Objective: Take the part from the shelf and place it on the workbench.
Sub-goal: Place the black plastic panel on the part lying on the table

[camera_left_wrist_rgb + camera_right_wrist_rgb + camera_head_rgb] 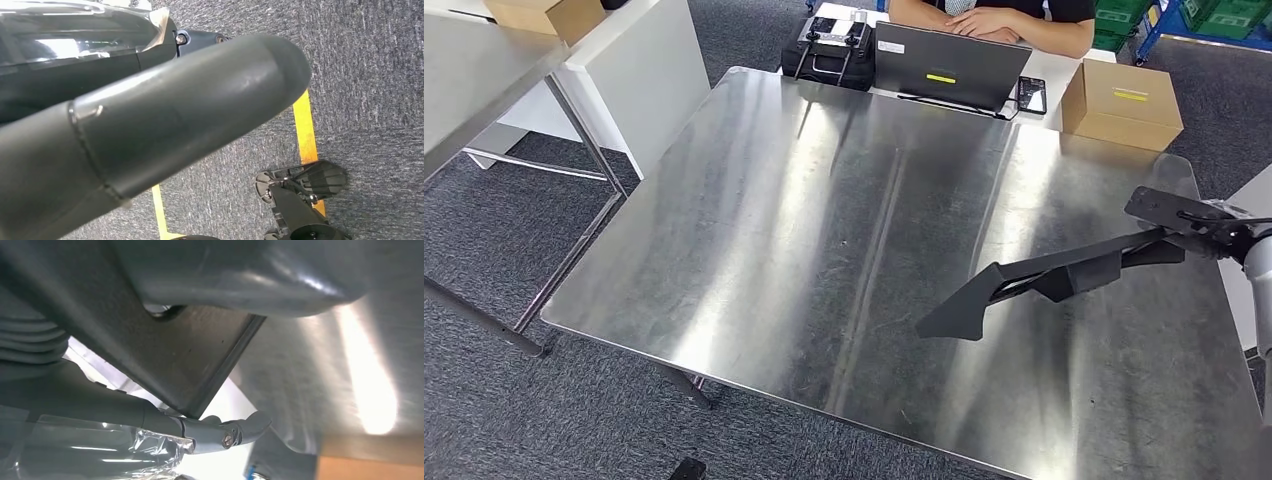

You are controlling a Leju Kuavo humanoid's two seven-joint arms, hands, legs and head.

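- Where the steel table (804, 240) runs to its right edge, the robot's right hand (1214, 228) comes in and grips the far end of the long black part (1044, 278).
- The part slants from that hand toward the middle of the table; its wedge-shaped tip sits low near the front half of the table, though I cannot tell whether it touches the steel.
- In the right wrist view the grey thumb (240, 275) and a darker finger (220, 432) close on either side of a flat dark plate of the part (170, 355), so the hold looks firm.
- The left hand (150, 130) hangs over grey carpet (370, 75) with a yellow floor line (306, 130); its thick thumb hides the fingers, so I cannot tell how far they are spread or whether they hold anything.
- A closed cardboard box (1122, 104) stands just past the table's far right corner; its contents are hidden.
- Another cardboard box (544, 14) sits on a white surface at the far left, also closed as far as I can see.
- Beyond the far edge a person's hands (984, 22) rest behind a laptop (952, 68), with a black controller-like device (832, 52) beside it and a phone (1031, 95) on the other side.
- Green crates (1124, 20) stand farther back; what is in them is not visible.
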